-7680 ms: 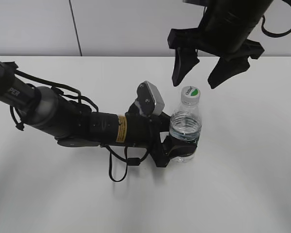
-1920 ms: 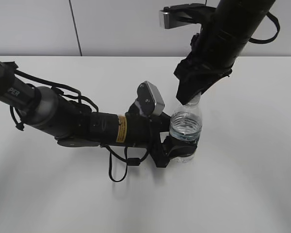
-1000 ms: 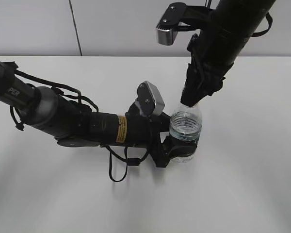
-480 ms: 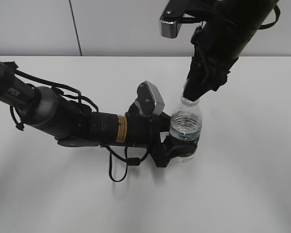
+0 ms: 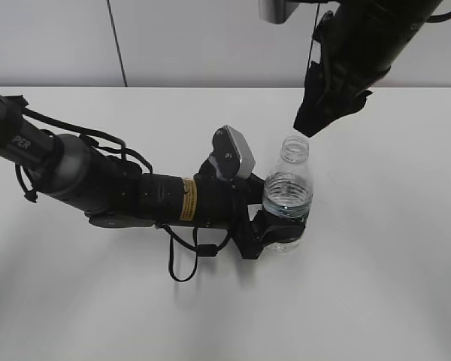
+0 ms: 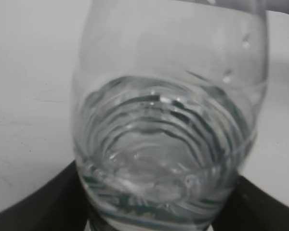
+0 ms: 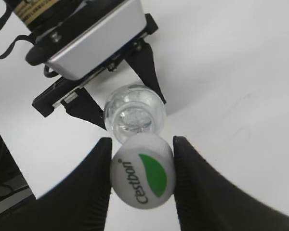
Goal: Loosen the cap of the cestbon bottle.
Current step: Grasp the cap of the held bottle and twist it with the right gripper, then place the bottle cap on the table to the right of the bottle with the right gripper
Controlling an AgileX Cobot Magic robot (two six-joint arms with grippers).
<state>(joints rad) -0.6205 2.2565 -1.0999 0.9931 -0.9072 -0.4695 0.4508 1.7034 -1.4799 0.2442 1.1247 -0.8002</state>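
The cestbon bottle [image 5: 288, 199] stands upright on the white table with its mouth open and uncapped. My left gripper [image 5: 274, 233] is shut on its lower body; the left wrist view shows the clear ribbed bottle [image 6: 168, 125] filling the frame between the black jaws. My right gripper [image 5: 308, 124] is raised above and to the right of the bottle's mouth. In the right wrist view it [image 7: 142, 175] is shut on the white cap [image 7: 143, 177] with the green mark, held off the open bottle neck [image 7: 134, 113] below.
The white table [image 5: 376, 263] spreads around the bottle. The left arm [image 5: 98, 184] with its cables lies across the table's left half. A grey wall stands behind the table's far edge.
My right gripper came down onto the cap, closed on it and turned, then lifted up and to the right with the cap. The bottle's mouth is now open. The left arm has not moved.
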